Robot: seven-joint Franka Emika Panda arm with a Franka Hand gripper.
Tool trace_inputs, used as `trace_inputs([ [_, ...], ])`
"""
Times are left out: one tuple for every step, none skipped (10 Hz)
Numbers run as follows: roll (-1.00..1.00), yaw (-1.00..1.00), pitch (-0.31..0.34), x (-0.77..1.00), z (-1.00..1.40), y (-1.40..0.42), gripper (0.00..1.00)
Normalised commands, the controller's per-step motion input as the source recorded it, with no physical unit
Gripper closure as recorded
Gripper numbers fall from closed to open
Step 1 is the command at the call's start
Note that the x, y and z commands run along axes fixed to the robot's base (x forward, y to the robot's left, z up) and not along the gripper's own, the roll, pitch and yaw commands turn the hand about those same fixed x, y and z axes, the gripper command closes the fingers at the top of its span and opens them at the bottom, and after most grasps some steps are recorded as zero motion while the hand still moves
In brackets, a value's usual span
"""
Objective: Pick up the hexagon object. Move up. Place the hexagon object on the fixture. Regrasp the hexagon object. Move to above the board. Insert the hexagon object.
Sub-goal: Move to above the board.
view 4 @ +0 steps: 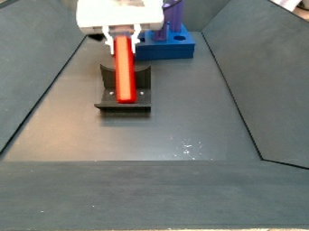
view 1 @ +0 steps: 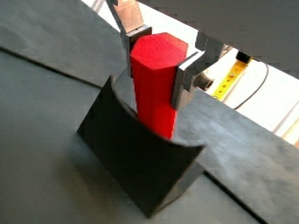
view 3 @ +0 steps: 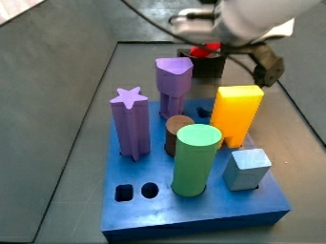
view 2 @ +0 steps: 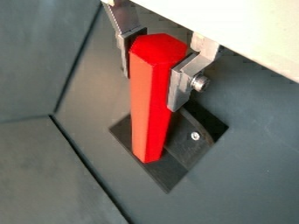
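Note:
The red hexagon object sits at a slant on the dark fixture. My gripper is shut on its top end, one silver finger on each side. Both wrist views show this; in the other one the hexagon rises from the fixture's base plate between the fingers of the gripper. In a side view the hexagon slants down from the gripper to the fixture. In the other side view only a bit of red shows behind the board's pieces.
The blue board holds a purple star, a purple rounded piece, a yellow block, a green cylinder, a brown cylinder and a pale blue cube. Sloped dark walls ring the floor.

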Motion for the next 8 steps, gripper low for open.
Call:
trace_inputs([
  [-0.16,-0.3,-0.021,0.06,1.0,-0.11,1.0],
  [-0.15,-0.23,0.055,0.05,1.0,-0.1,1.0],
  [-0.14,-0.2,0.082,0.04,1.0,-0.09,1.0],
  [-0.13,-0.14,0.13,0.04,1.0,-0.09,1.0],
  [-0.11,-0.09,0.153,0.03,1.0,-0.08,1.0],
  [-0.09,-0.04,0.178,0.03,1.0,-0.08,1.0],
  [-0.07,0.0,0.188,0.03,1.0,-0.07,1.0],
  [-0.05,0.05,0.19,0.02,1.0,-0.07,1.0],
])
